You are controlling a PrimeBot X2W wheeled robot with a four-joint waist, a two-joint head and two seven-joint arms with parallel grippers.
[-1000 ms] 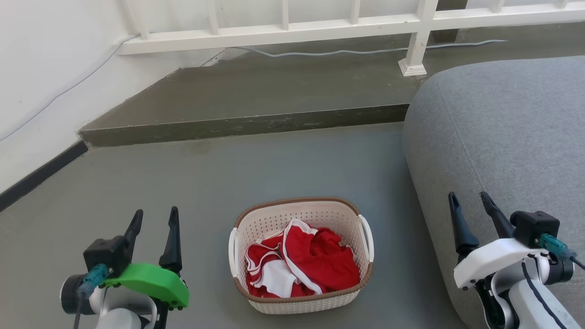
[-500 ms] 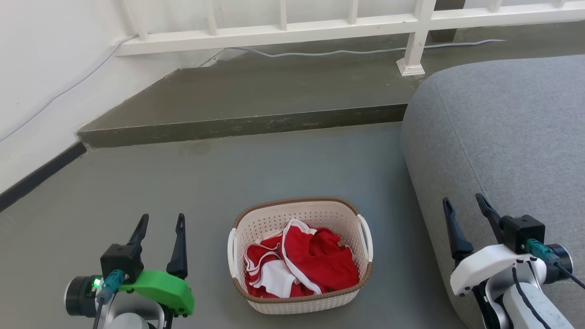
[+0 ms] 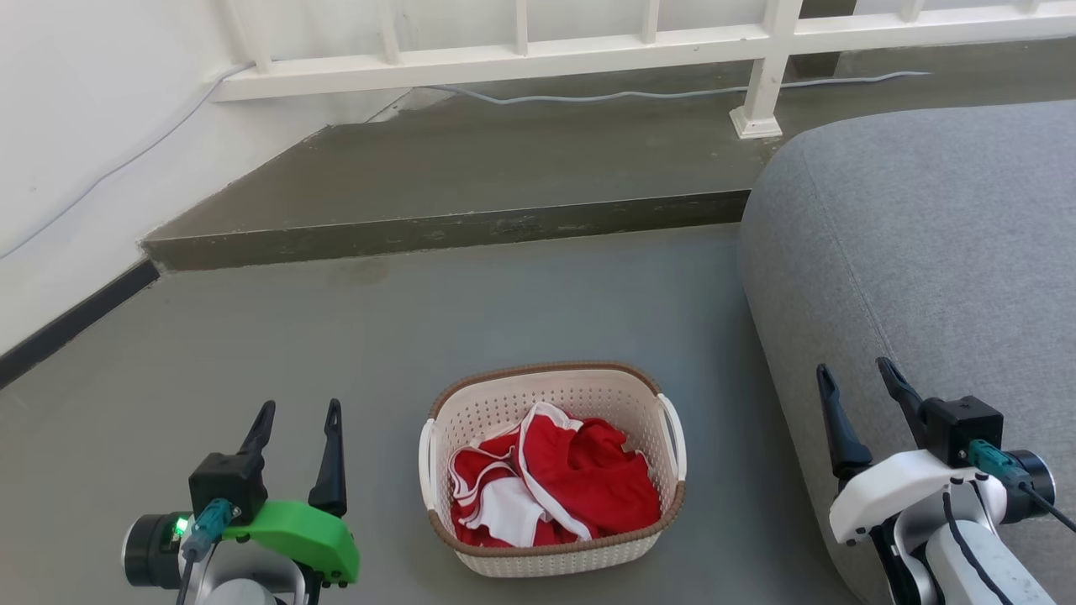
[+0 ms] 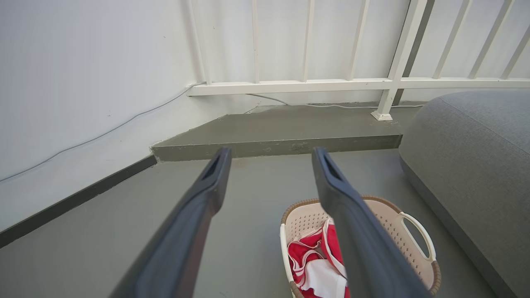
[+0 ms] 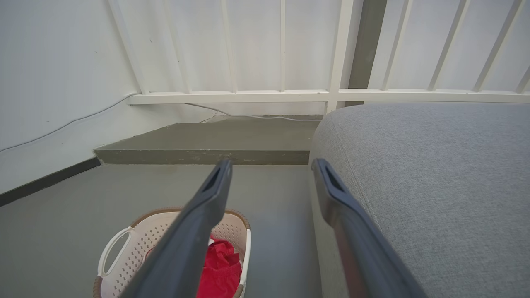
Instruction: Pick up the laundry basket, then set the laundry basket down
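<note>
Though not yet touched by either arm, small cream-white perforated plastic laundry basket [image 3: 546, 397] with brown woven-look rim and two white side handles [image 3: 675, 437], flat on the grey concrete floor [image 3: 378, 336], same spot as a second ago, low in the head view between both arms. Inside, a crumpled red-and-white garment [image 3: 580, 483], heaped below rim height. Left pincer [image 3: 301, 410], dark fingers on a green mount, now a little lower and slightly nearer the basket than a second ago, green lamp lit at its wrist; spread wide, holding nothing, well apart from the basket's left side. Right pincer [image 3: 851, 370], on a white mount, likewise dipped and edged a little inward; also spread wide, empty, well clear of the basket's right side. Over the last half second, hardly any shift at all. Judged from that: approach barely begun, lift and set-down both undone; probably calls for bringing each arm in and down to a side handle. Near the basket's right side, big rounded grey fabric sofa cushion [image 3: 925, 252], with the right arm in front of its edge: tight room there, a likely snag for the right fingers. Beyond, open floor, then a raised grey concrete step [image 3: 471, 168], white wooden railing [image 3: 521, 59] with a pale cable [image 3: 588, 97] along its foot, white wall [image 3: 76, 126] with black skirting [image 3: 67, 323] to the left, none of these in the path.
</note>
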